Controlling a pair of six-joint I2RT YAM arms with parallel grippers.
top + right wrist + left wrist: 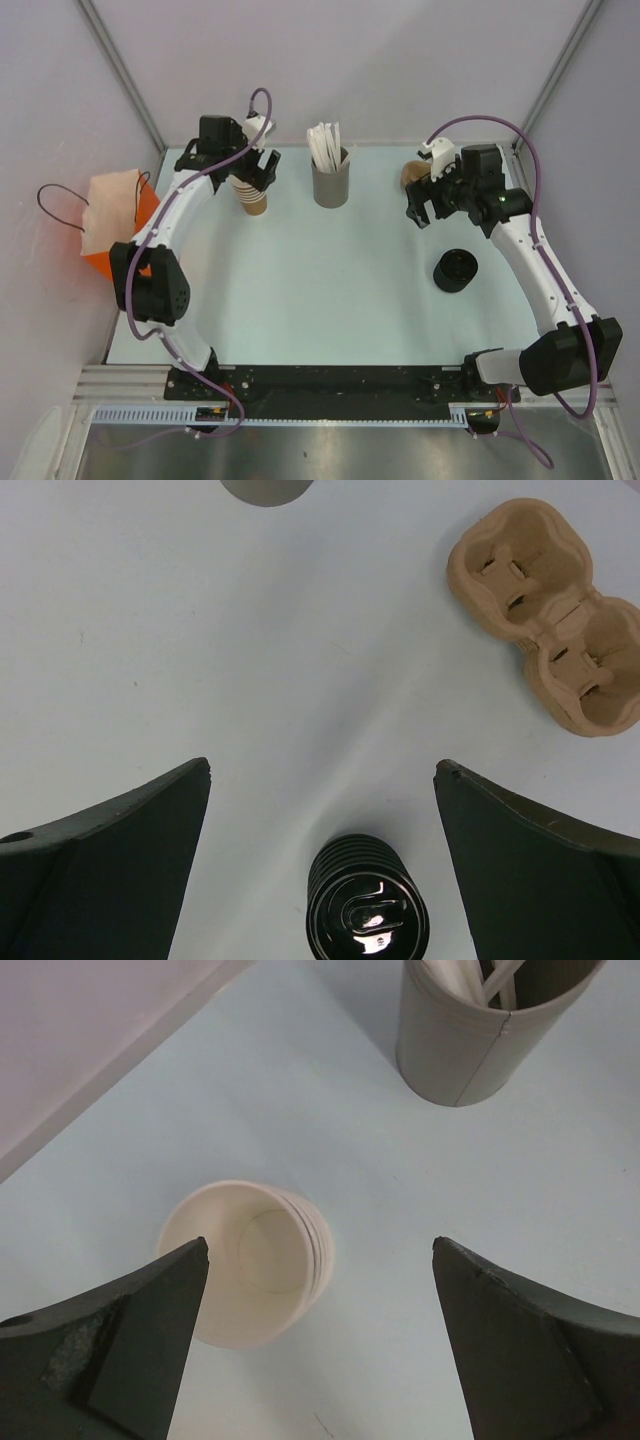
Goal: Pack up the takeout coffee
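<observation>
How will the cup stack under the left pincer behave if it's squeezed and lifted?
The cup stack looks empty and paper-thin, so it is probably light and easily crushed. Several nested rims show, so the top cup may lift off alone. It stands on its narrow base, so a sideways push could tip it.

I have both arms stretched toward the far side, elbows bowed outward. My left pincer (257, 172) points down, jaws spread wide, holding nothing. My right pincer (421, 206) points down too, equally wide and empty.
</observation>
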